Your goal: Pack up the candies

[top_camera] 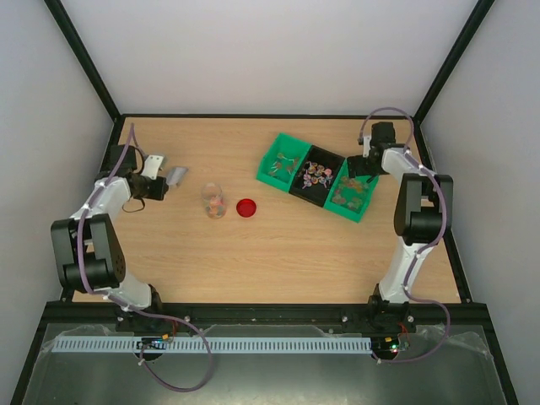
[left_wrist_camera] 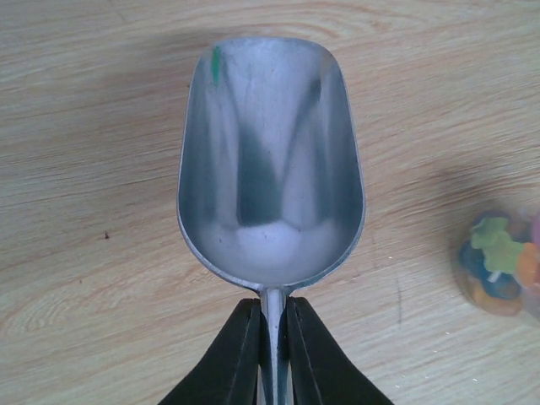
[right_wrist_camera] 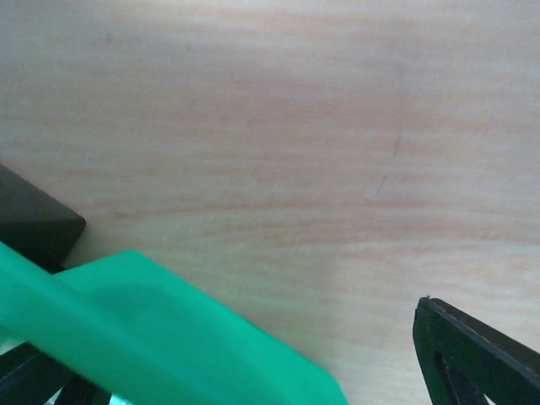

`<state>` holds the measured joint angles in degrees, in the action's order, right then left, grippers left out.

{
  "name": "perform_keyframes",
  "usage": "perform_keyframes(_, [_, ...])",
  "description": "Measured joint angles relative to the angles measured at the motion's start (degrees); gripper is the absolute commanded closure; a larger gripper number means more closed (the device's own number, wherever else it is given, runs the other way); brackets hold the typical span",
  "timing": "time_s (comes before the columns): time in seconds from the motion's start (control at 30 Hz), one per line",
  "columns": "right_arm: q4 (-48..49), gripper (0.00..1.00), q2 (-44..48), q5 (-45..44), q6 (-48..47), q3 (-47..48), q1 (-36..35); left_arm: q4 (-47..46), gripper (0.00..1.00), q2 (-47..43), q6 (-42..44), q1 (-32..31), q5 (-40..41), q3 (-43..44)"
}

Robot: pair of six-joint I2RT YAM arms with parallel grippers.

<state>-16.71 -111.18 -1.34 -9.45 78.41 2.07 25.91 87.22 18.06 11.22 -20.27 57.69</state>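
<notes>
The left gripper [left_wrist_camera: 272, 321] has its jaws clenched on the thin handle of a silver metal scoop [left_wrist_camera: 270, 160], bowl facing up above the pale wooden desk [top_camera: 278, 253]. Small multicoloured wrapped candies [top_camera: 316, 175] lie in a black rectangular plastic bin [right_wrist_camera: 38, 224], set between a left green plastic bin [top_camera: 272, 154] and a right green plastic bin [right_wrist_camera: 169, 337]. A few more sit in a clear round cup [top_camera: 214, 201] near the scoop, a red round lid [top_camera: 245, 207] just beside it. The right gripper [top_camera: 363, 166] hovers with jaws released, straddling the right green plastic bin's rim
</notes>
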Motion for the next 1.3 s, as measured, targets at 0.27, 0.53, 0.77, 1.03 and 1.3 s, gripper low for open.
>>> perform_keyframes(0.27, [-1.5,0.0,-1.3,2.3,-3.8,6.2,1.7,-3.5,0.98,5.3,1.8,0.0,0.4,-0.8])
perform_keyframes(0.53, [-7.5,0.01,3.3,9.2,-7.2,8.5,1.8,-6.0,0.83,6.2,3.9,0.0,0.8,-3.0])
perform_keyframes(0.77, [-10.5,0.01,10.0,21.8,-7.3,9.5,1.8,-4.9,0.77,6.2,7.2,0.0,1.9,-8.1])
perform_keyframes(1.03, [-11.1,0.15,12.4,31.4,-6.8,5.9,-0.8,-3.4,0.63,4.3,7.7,0.1,2.2,-8.7])
perform_keyframes(1.3, [-9.4,0.23,13.1,31.3,-8.3,-0.4,-12.5,1.3,0.53,-0.1,7.1,0.1,0.9,-4.5])
